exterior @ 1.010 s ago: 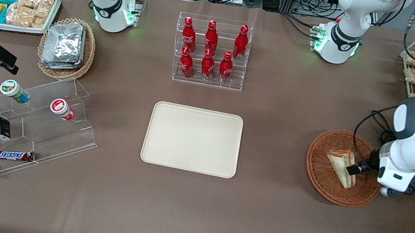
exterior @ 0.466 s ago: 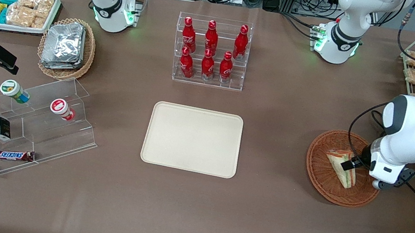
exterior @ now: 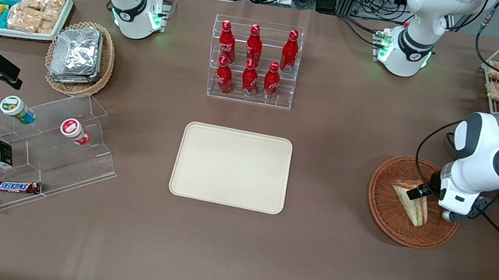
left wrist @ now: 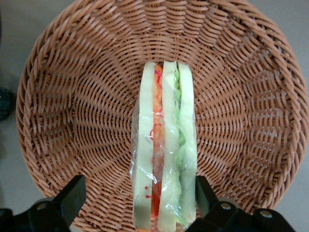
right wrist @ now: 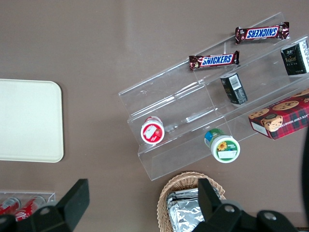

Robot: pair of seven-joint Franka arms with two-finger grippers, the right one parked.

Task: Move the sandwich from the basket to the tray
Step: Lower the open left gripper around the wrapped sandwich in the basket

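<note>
Pincer (left wrist: 137, 203) spread wide astride the sandwich (left wrist: 164, 150) in the basket (left wrist: 72, 96), fingertips in view.

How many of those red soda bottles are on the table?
6, all in the clear rack farther from the camera than the tray: three on the upper step, three on the lower. None look hidden. The claw is over the sandwich.
</note>
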